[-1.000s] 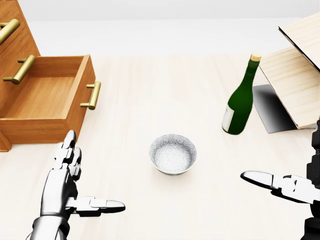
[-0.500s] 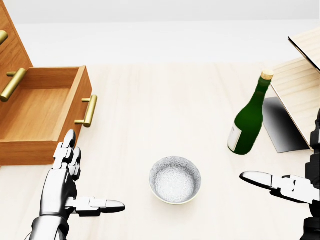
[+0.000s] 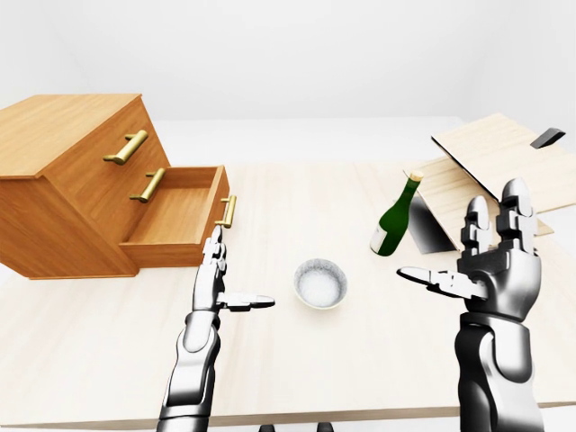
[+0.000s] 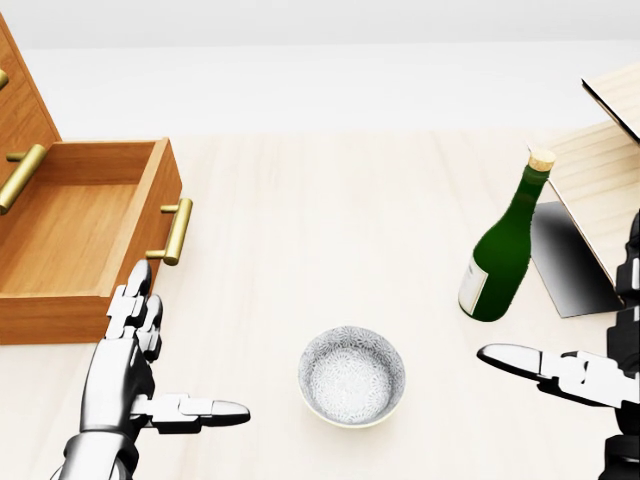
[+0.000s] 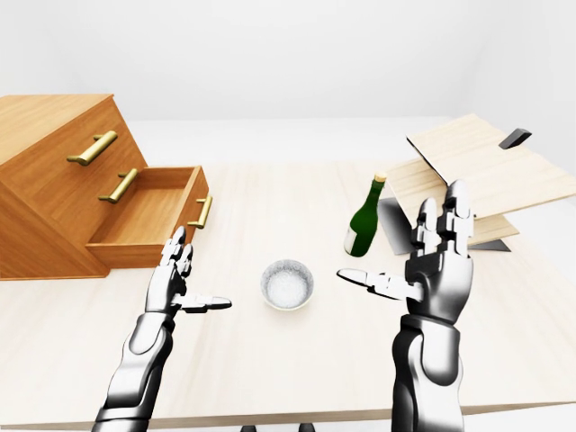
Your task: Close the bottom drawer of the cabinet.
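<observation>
One pale wooden tabletop (image 3: 297,360) carries everything here. Biggest on it is the wooden cabinet (image 3: 63,171), at about ten o'clock in the left-eye view, with its bottom drawer (image 3: 175,220) pulled well out and showing a bare interior; the drawer's brass handle (image 4: 175,232) points toward the middle of the tabletop. Two more brass handles sit on the cabinet face above the drawer. At two o'clock lies a stack of light wooden boards (image 3: 495,166), tilted, one propped over another. Just beside them stands a green bottle (image 4: 503,245), upright, with a cork in its neck. Near six o'clock in the head view sits a small white bowl (image 4: 352,376). The left hand (image 4: 125,375) hovers just below the drawer's corner, fingers spread wide, holding nothing. The right hand (image 5: 436,261) is raised at four o'clock, fingers likewise wide apart and empty.
</observation>
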Controlling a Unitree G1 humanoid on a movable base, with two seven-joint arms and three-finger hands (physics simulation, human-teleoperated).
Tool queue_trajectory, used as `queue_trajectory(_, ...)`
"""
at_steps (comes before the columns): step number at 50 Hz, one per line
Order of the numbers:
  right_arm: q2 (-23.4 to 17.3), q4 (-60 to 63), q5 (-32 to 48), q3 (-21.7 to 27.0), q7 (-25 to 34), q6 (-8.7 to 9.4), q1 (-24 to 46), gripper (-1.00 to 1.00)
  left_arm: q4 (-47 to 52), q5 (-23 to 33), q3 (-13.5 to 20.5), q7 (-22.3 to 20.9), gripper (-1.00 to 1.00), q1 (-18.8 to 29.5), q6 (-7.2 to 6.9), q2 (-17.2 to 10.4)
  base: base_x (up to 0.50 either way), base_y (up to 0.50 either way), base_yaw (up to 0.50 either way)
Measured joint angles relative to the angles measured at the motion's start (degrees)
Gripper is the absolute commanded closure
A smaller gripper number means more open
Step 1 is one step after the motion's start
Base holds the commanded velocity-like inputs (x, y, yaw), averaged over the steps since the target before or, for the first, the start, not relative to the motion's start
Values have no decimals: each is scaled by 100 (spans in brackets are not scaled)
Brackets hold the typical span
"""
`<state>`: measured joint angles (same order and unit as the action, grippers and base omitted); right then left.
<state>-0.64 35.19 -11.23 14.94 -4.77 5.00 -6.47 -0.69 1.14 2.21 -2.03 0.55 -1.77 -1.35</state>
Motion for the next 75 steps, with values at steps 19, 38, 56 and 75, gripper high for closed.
queue_trajectory(19, 2, -24, -14, -24, 21, 0, -17, -100, -632, -29, 160, 114, -100, 855, -133, -167, 0, 0, 0)
queue_trajectory(38, -13, -61, 3, -59, 59, 0, 16, -100, -3304, -35, 335, 350, -100, 2385, 677, -553, 0, 0, 0)
queue_trajectory(56, -12, -100, 22, -88, 91, 0, 11, -100, -5110, 64, 341, 475, -100, 3129, 677, -704, 0, 0, 0)
queue_trajectory(75, -10, -171, 40, -106, 108, 0, 6, -100, -5893, 39, 363, 527, -100, 3392, 677, -778, 0, 0, 0)
